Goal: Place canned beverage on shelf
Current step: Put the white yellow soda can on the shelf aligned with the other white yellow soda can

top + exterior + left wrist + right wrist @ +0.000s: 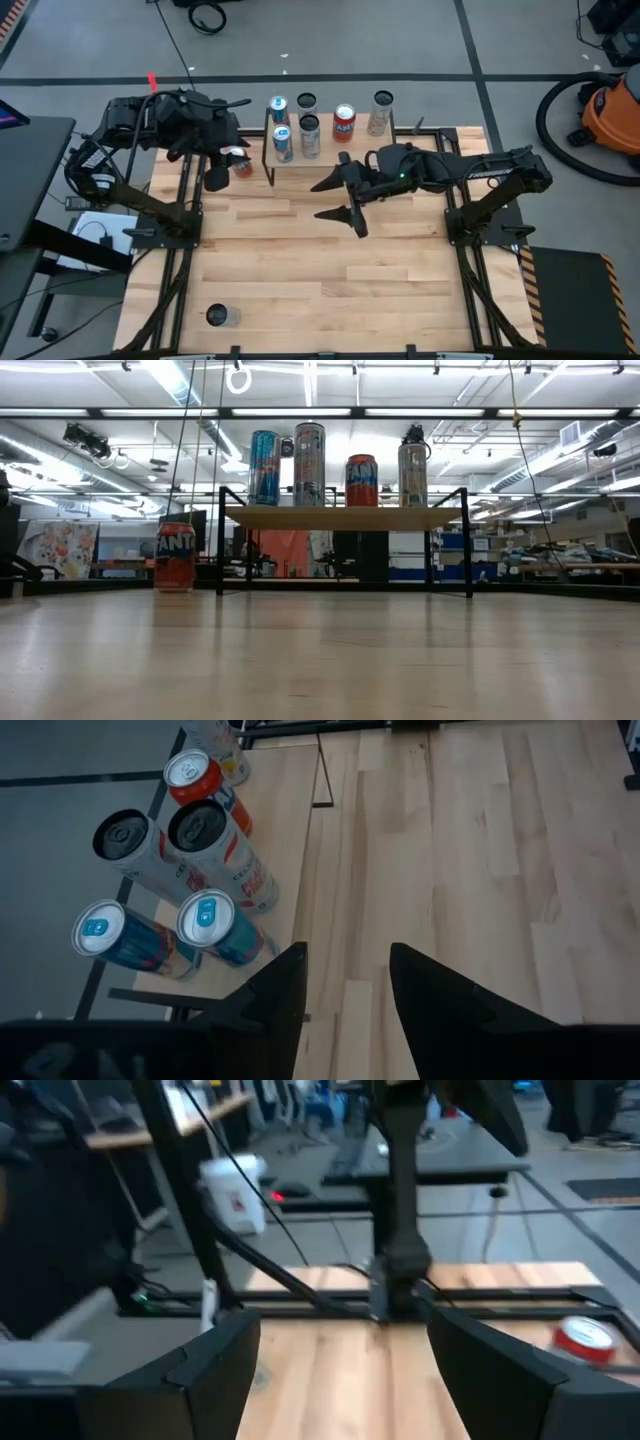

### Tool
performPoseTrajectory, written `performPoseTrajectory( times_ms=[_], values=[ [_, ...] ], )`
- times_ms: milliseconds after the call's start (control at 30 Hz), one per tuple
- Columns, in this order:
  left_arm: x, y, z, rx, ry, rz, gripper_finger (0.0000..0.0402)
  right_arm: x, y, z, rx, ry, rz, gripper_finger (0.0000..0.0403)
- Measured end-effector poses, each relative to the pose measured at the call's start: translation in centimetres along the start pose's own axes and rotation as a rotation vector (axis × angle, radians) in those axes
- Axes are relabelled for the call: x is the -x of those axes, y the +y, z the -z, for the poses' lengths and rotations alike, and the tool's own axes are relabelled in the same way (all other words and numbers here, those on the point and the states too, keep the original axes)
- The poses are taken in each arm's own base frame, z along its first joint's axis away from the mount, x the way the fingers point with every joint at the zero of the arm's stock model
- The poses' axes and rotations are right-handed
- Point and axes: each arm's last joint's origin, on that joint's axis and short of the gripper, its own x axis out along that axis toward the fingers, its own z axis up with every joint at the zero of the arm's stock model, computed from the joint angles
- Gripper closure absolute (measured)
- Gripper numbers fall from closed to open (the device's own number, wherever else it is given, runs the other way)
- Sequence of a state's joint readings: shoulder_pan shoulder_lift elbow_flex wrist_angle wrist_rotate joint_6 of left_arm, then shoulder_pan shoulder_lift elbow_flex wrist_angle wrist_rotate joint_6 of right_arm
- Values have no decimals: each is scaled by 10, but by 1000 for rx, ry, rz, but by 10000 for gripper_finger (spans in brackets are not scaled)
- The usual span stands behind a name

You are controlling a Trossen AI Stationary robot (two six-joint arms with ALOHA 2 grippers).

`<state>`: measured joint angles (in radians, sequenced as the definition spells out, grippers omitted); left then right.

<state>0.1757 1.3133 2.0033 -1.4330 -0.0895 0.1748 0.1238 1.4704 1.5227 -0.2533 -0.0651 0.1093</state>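
Observation:
The shelf (340,150) (345,517) stands at the table's far edge with several cans upright on it (310,135) (205,915). An orange canned beverage (238,160) (174,557) stands upright on the tabletop just left of the shelf. My left gripper (222,165) (345,990) hangs mostly closed high above that can, pointing down and toward the table's right, nothing between its fingers. My right gripper (338,200) (345,1370) is open in front of the shelf, raised, pointing toward the table's left, and it holds nothing.
Another can (220,316) stands near the table's near left corner. Bare tabletop (330,280) stretches between it and the shelf. Black frame rails (185,230) run along the table's left and right sides by the arm bases.

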Motion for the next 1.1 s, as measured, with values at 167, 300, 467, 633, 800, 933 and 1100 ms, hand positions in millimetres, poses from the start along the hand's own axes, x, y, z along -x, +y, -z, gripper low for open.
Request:
performPoseTrajectory(
  times_ms=[167, 300, 467, 633, 800, 933, 1100],
  values=[
    [0, 0, 0, 13, 0, -1, 246, 0, 0, -4, -21, -39, -9, 104],
    [0, 0, 0, 23, 1, -2, 246, 0, -1, -3, -65, -32, 26, 104],
    [0, 0, 0, 42, 1, -2, 246, 0, -2, -7, -35, -70, 39, 106],
    [0, 0, 0, 56, 1, -2, 246, -2, -1, -12, -38, -128, -2, 106],
    [0, 0, 2, 60, 29, 2, 246, -20, 19, 1, 86, -90, -133, 106],
    [4, -5, 8, 83, 68, 24, 246, -43, 34, 21, 169, -23, -165, 106],
    [19, -19, 13, 67, 28, 77, 246, -64, 47, 38, 205, 6, -195, 106]
  ],
)
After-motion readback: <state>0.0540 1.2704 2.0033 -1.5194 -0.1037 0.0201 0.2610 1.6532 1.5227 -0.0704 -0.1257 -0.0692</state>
